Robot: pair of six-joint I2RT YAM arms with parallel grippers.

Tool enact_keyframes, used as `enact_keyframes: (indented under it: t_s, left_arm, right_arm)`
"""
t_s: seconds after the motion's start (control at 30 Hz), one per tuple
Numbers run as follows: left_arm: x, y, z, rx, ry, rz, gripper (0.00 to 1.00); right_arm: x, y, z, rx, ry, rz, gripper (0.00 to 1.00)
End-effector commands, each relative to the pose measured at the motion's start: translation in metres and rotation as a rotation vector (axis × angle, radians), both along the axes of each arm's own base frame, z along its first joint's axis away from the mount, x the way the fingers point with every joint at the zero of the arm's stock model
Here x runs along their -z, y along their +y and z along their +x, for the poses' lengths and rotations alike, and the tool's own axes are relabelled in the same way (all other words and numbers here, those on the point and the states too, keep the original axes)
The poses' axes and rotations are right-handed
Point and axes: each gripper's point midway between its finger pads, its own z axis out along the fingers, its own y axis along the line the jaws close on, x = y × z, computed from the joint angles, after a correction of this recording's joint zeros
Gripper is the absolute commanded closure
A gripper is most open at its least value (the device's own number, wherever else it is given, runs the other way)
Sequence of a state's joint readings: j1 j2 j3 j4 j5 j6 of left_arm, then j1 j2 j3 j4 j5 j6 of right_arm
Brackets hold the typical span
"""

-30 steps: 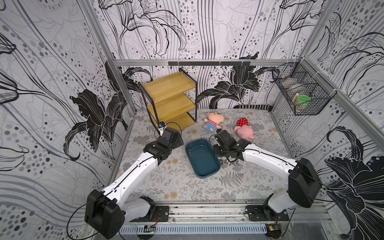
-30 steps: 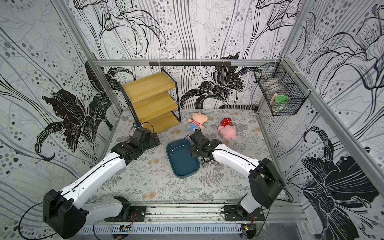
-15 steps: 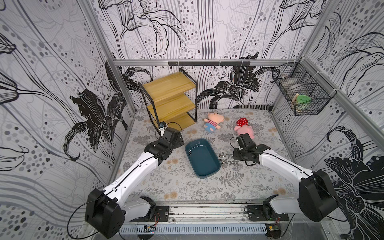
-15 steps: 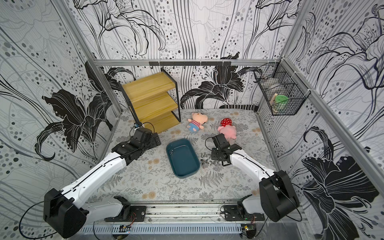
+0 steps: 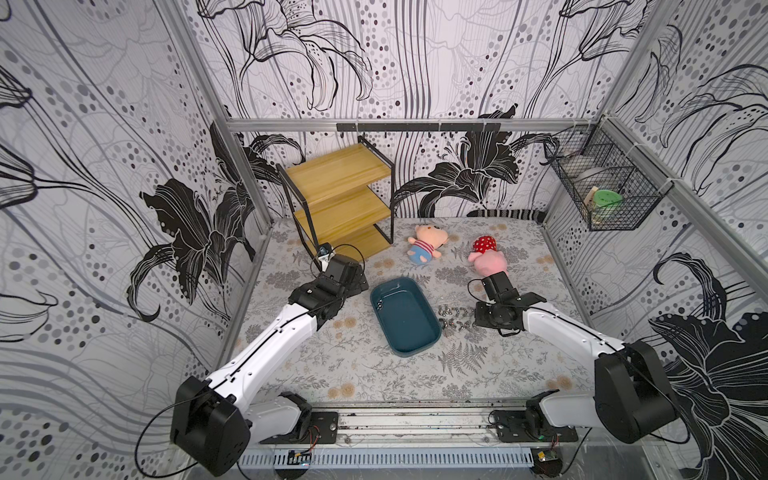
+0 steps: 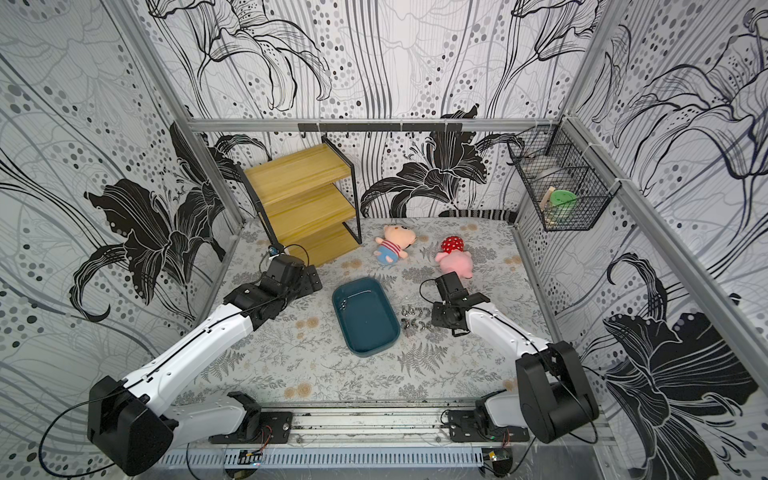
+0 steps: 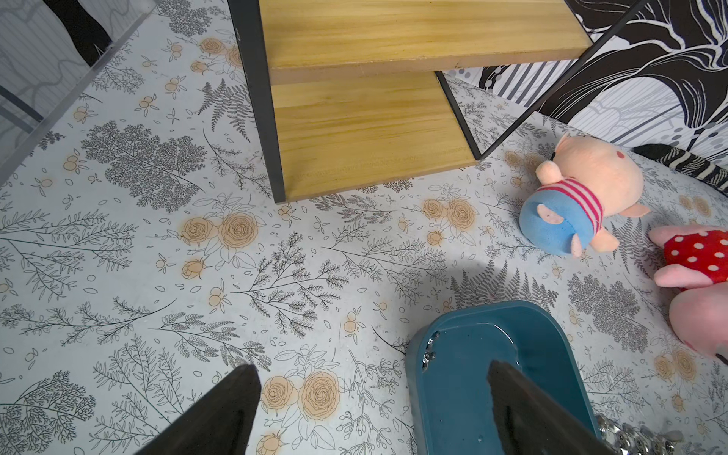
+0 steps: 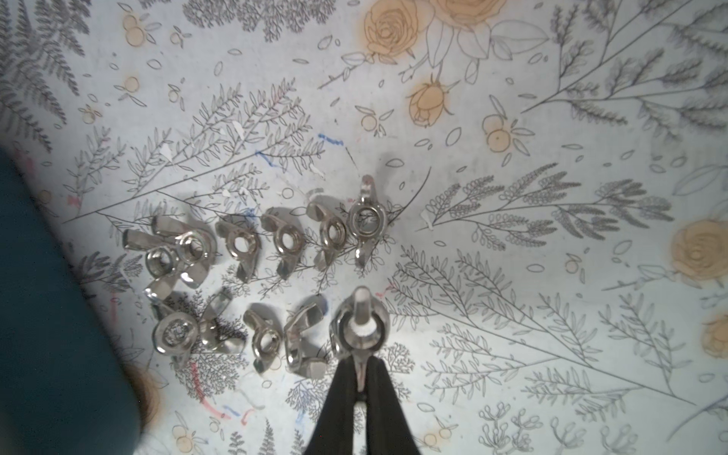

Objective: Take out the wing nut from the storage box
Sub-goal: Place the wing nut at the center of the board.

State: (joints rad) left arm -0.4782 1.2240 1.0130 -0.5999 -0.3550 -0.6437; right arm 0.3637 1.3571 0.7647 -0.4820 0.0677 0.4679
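The dark teal storage box [image 5: 409,328] [image 6: 370,328] lies mid-mat in both top views. One small wing nut [image 5: 379,306] [image 7: 429,354] rests by its left inner wall. To the right of the box, several wing nuts [image 5: 453,318] [image 8: 252,244] lie in two rows on the mat. My right gripper [image 5: 473,322] [image 8: 360,364] is at the right end of the near row, low over the mat and shut on one wing of a wing nut [image 8: 360,327]. My left gripper [image 5: 355,282] [image 7: 374,398] hovers open and empty beside the box's far left corner.
A three-tier wooden shelf [image 5: 340,195] stands at the back left. Two plush toys [image 5: 426,247] [image 5: 486,257] lie behind the box, the pink one just behind my right wrist. A black wire basket [image 5: 602,191] hangs on the right wall.
My right gripper has moved from over the box's right edge rightward to the rows of nuts on the mat, staying shut. The left arm has not moved.
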Motion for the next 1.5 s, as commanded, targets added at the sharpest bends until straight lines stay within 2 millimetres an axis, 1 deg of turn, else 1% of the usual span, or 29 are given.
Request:
enact_keyframes:
  t_s: [0.0, 0.23, 0.57, 0.87, 1.13, 1.2, 1.47]
  left_arm:
    - [-0.008, -0.005, 0.005, 0.003, -0.032, -0.022, 0.05]
    - [-0.008, -0.005, 0.004, 0.002, -0.031, -0.023, 0.05]
    - [-0.009, -0.004, 0.004, 0.000, -0.032, -0.021, 0.05]
    - [-0.012, -0.004, 0.004, -0.002, -0.036, -0.019, 0.05]
    - [-0.014, -0.004, 0.005, 0.000, -0.039, -0.019, 0.05]
    - [-0.015, -0.004, 0.005, -0.001, -0.040, -0.018, 0.05]
    - [-0.017, -0.004, 0.006, 0.000, -0.043, -0.019, 0.05]
  right_arm:
    - [0.012, -0.002, -0.006, -0.014, 0.036, -0.004, 0.96]
    - [0.023, -0.001, -0.009, -0.015, 0.057, 0.005, 0.96]
    - [0.038, -0.004, -0.010, -0.011, 0.090, -0.014, 0.96]
    - [0.043, -0.008, -0.010, -0.007, 0.100, -0.031, 0.95]
    - [0.047, -0.008, -0.012, -0.009, 0.116, -0.030, 0.91]
    - [0.048, -0.008, -0.013, -0.008, 0.119, -0.032, 0.87]
    - [0.042, -0.011, -0.010, -0.005, 0.111, -0.048, 0.79]
